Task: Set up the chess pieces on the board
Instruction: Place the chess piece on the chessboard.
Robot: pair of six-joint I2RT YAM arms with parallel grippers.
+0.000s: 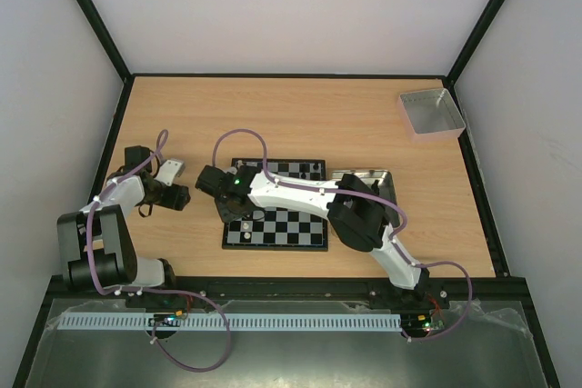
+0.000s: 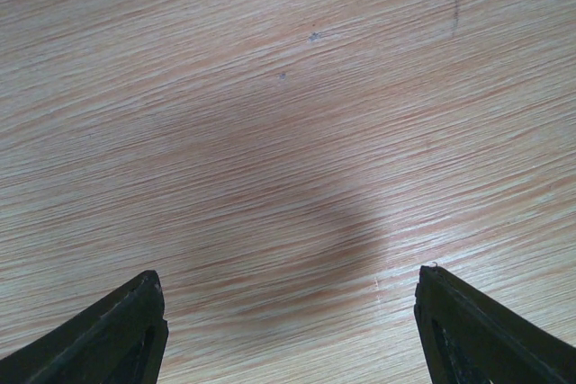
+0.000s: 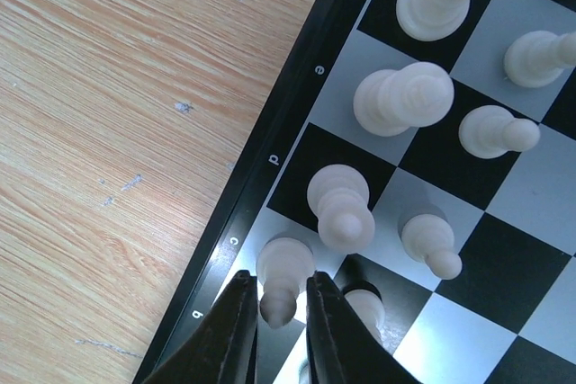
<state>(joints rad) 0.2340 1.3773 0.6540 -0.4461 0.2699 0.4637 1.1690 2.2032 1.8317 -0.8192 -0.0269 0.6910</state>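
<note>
Leftward, right arm reaches over board.

I am holding the left arm folded near its base, the left gripper pointing down, jaws standing wide apart. The right arm is stretching forward and leftward, the right gripper pointing down, fingers narrowly flanking a white chess piece; contact is unclear.

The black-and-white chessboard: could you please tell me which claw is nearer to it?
Right. The right claw is over the lettered edge of the black-and-white chessboard, tips closed around a white chess piece; the left claw hangs open above the wooden table, left of the board.
</note>
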